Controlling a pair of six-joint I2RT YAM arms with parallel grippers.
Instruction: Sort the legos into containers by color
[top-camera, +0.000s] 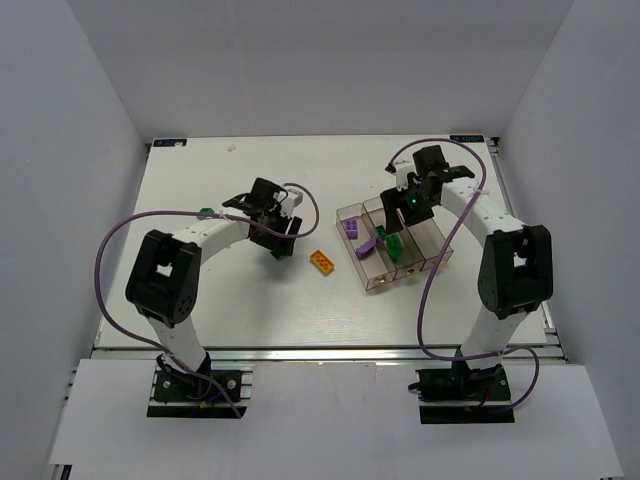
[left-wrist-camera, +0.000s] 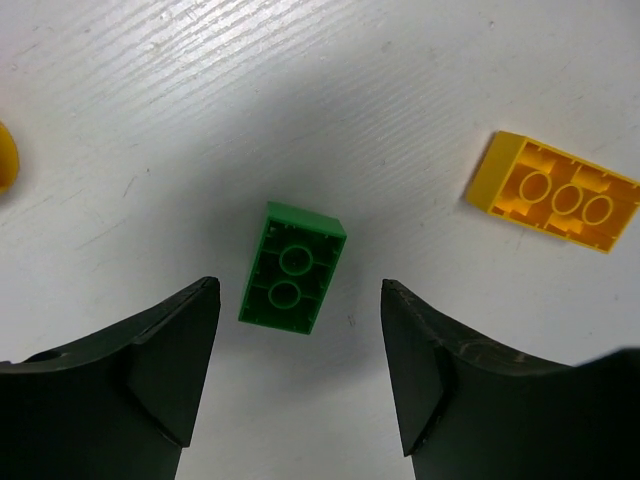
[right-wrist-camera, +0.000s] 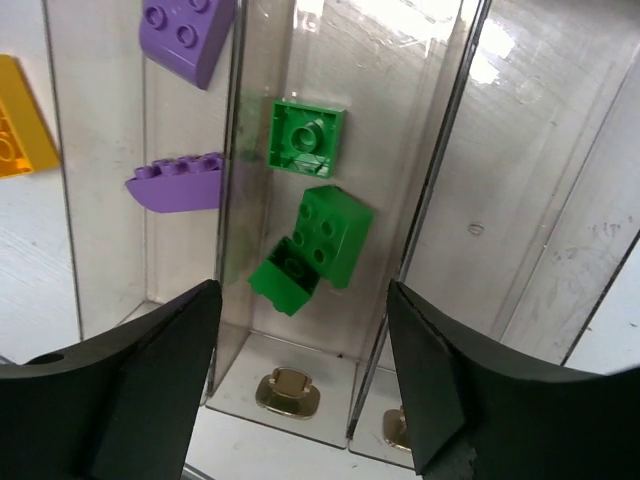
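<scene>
The matte black, wedge-shaped left fingers (left-wrist-camera: 170, 370) are standing apart over the streaked white desk (left-wrist-camera: 400, 80), flanking without touching a glossy green lego (left-wrist-camera: 292, 268) lying studs-down. An upturned yellow lego (left-wrist-camera: 555, 192) is lying nearby. The right fingers (right-wrist-camera: 150, 380) are spreading wide above the clear plastic containers (right-wrist-camera: 432, 190). Green bricks (right-wrist-camera: 330, 235) are sitting in the middle bin and purple bricks (right-wrist-camera: 175, 185) in the neighbouring one.
</scene>
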